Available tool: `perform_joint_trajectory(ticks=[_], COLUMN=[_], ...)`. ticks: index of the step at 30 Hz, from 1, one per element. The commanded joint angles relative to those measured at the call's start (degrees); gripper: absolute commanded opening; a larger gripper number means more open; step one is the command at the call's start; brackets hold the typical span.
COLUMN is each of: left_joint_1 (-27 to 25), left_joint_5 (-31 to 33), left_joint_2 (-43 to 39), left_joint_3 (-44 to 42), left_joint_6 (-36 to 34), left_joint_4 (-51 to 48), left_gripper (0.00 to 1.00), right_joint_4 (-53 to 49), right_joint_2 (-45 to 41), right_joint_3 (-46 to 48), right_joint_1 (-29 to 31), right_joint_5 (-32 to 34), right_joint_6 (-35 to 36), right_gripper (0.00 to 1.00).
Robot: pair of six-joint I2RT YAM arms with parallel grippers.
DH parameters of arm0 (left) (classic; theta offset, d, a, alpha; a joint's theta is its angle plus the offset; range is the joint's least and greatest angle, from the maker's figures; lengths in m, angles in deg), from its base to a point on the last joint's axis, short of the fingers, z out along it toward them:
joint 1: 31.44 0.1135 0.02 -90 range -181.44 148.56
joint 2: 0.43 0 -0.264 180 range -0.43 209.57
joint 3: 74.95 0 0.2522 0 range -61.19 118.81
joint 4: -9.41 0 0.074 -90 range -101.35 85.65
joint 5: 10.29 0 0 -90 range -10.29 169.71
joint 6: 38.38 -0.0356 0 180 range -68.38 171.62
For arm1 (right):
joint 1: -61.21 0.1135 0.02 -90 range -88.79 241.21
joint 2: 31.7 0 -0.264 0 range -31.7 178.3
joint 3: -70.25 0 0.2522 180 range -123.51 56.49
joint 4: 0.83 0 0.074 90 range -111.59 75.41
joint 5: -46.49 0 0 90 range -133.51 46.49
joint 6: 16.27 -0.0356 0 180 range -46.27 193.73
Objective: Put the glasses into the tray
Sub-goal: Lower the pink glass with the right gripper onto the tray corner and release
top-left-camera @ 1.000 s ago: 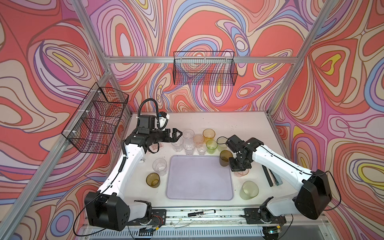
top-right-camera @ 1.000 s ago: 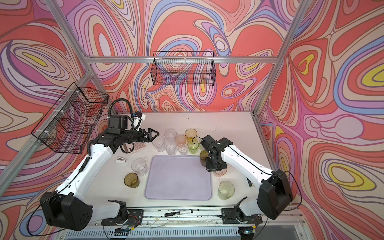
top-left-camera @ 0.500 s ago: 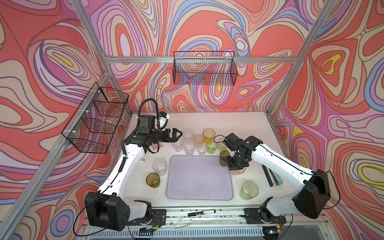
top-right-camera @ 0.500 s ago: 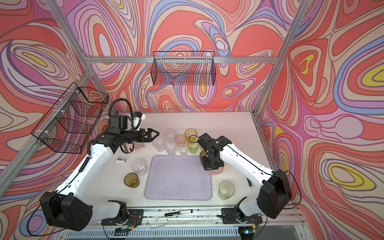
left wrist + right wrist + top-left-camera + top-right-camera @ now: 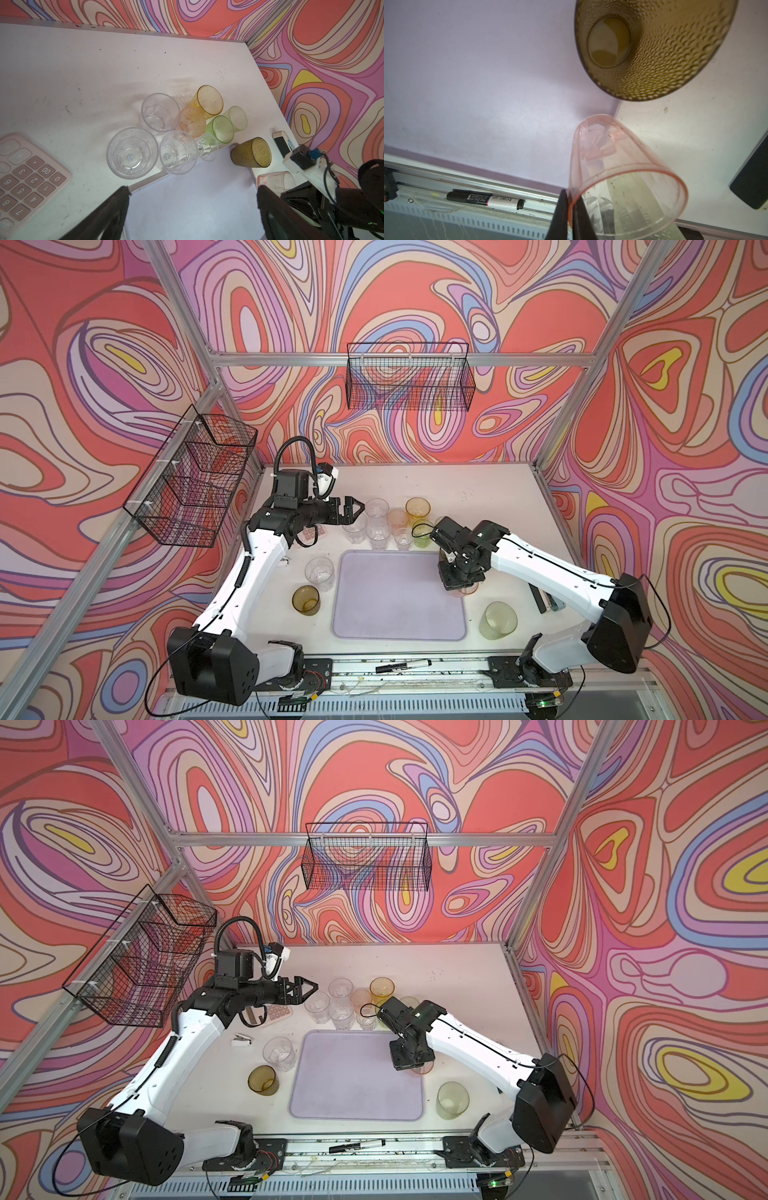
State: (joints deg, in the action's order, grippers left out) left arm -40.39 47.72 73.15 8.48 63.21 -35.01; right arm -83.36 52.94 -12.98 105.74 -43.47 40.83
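**Asker:** Right claw [image 5: 568, 204] is doing what?

**Describer:** Pinching the pink glass [image 5: 623, 176] by its rim, one finger inside, at the tray's [image 5: 399, 614] right edge. It is looking light, slick and thin-walled, so rim-gripping is suiting it.

**Asker:** Left claw [image 5: 355, 510]?

**Describer:** Hovering wide open farther back, beside clear glasses [image 5: 377, 509] beyond the tray.

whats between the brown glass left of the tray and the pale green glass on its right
Only the lavender tray, bare along that stretch; both top views show it between the brown glass and the pale green glass.
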Motion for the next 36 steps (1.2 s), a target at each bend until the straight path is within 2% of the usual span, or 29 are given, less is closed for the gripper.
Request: perform_joint_trajectory(ticks=[1, 13, 25, 36], left_joint_1=[0.17, 0.19, 0.0, -0.46], left_joint_5=[-0.93, -0.05, -2.16, -1.61], left_joint_2=[-1.02, -0.69, -0.47, -0.98], left_joint_3=[1.26, 0.91, 1.85, 1.78], left_joint_6=[-0.7, -1.04, 0.01, 0.02], left_joint_4=[-1.15, -1.01, -1.97, -1.95], left_gripper=[0.98, 0.99, 0.99, 0.99], right_joint_4=[1.28, 3.64, 4.5, 3.34], right_joint_2=[1.14, 2.33, 4.74, 8.16], right_joint_3=[-0.38, 0.96, 1.81, -0.62], right_joint_1=[0.69, 0.91, 1.08, 1.59], right_joint_5=[1.12, 0.61, 1.46, 2.56], right_joint_6=[-1.18, -1.11, -1.11, -0.23], right_gripper=[0.0, 0.0, 0.0, 0.0])
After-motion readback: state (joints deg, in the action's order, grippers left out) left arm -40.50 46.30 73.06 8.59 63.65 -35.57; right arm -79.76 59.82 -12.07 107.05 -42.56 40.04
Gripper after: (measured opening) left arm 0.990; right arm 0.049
